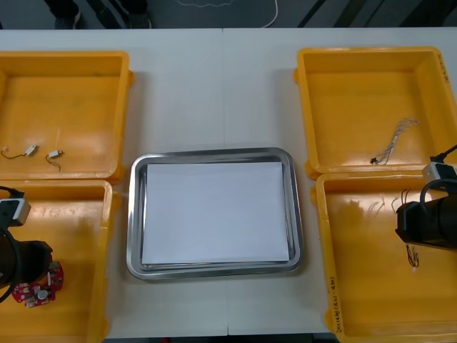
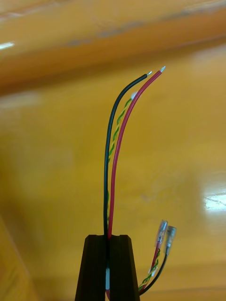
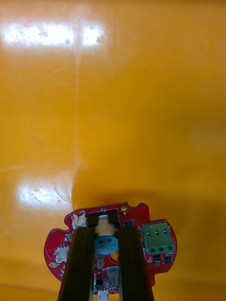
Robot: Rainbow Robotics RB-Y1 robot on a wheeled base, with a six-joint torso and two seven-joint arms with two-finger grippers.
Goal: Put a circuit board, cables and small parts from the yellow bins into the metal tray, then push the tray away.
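Left end effector (image 3: 106, 231) is clamped on the red circuit board (image 3: 55, 245), right end effector (image 2: 108, 240) on cables (image 2: 117, 150); metal tray (image 1: 133, 214) is placed between them.

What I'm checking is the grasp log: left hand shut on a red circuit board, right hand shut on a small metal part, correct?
No. The right wrist view shows the right hand shut on cables, black and red, not a small metal part. The left hand is shut on the circuit board.

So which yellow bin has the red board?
The near bin on the robot's left, where the left hand grips the circuit board. Only it has one.
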